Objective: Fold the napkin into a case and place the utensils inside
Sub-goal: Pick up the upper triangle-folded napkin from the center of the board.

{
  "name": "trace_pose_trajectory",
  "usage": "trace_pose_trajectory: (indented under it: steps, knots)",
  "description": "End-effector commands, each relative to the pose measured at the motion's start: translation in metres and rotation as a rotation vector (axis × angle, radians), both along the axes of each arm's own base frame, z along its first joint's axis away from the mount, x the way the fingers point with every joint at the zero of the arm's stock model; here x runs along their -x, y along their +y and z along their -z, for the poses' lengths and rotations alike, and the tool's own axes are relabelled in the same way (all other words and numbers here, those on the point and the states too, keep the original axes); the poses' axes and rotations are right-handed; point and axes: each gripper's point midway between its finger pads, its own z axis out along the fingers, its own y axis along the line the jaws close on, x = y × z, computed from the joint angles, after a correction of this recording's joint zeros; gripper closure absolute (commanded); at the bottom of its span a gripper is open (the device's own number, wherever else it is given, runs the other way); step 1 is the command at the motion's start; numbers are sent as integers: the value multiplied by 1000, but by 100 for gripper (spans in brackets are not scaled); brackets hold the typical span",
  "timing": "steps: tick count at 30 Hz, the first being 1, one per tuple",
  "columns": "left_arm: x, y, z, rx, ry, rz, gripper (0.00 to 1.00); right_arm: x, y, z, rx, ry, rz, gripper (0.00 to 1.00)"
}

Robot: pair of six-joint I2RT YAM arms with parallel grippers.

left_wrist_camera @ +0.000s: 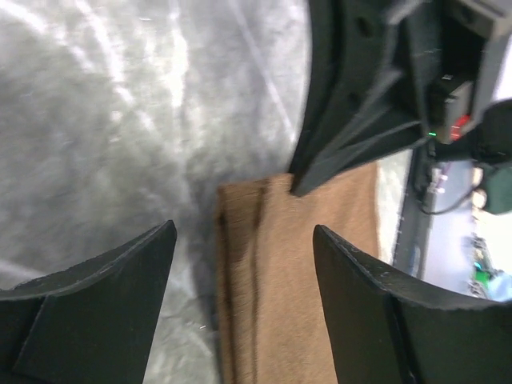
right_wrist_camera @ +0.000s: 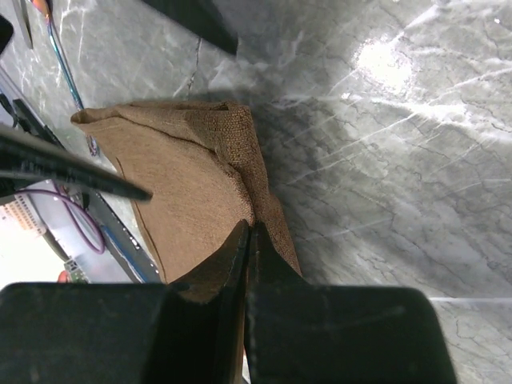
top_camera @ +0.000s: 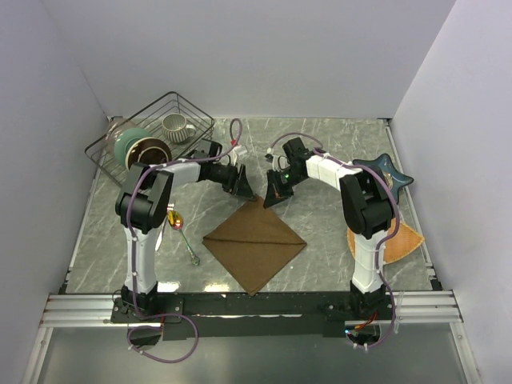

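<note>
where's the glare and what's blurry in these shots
Right wrist: a bright glare patch on the table; the napkin weave is sharp; the camera's own fingers are dark and soft, too close to the lens. Left wrist: streaky glare on the table, napkin soft, whole view slightly smeared. Top: even light, soft shadows, two blown-out patches on the table's front edge.

Left arm (top_camera: 144, 256) and right arm (top_camera: 366, 256): white links, black joint housings. Purple cables (top_camera: 195, 340) loop at bases and wrists. Left gripper (left_wrist_camera: 244, 230): black matte wedge-shaped fingers (left_wrist_camera: 104, 296). Right gripper (right_wrist_camera: 248, 232): black too, flat-faced. Green LED (top_camera: 282, 170) near right wrist.
</note>
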Motion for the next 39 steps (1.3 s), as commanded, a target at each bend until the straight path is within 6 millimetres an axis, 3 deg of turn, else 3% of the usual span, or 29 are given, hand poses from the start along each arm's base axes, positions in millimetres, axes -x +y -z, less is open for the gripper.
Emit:
trace_pose_trajectory:
  steps: [1,13,18,22,27,33,39]
  knots:
    - [16,-12,-11,107,25,76,28,-6,6,-22,-29,-93,-26,100]
    - [15,-12,18,44,63,26,29,4,14,-37,-75,-140,-78,100]
    - [17,-10,9,41,7,77,32,7,15,-39,-69,-167,-100,100]
    - [13,-7,-4,32,-165,196,38,8,16,-39,-65,-175,-111,100]
    - [23,-1,-7,20,-227,294,47,7,17,-40,-69,-183,-112,100]
    - [29,-6,-6,32,-219,317,45,7,18,-43,-75,-190,-115,100]
    - [23,-14,-11,49,-231,279,40,8,19,-45,-83,-193,-118,100]
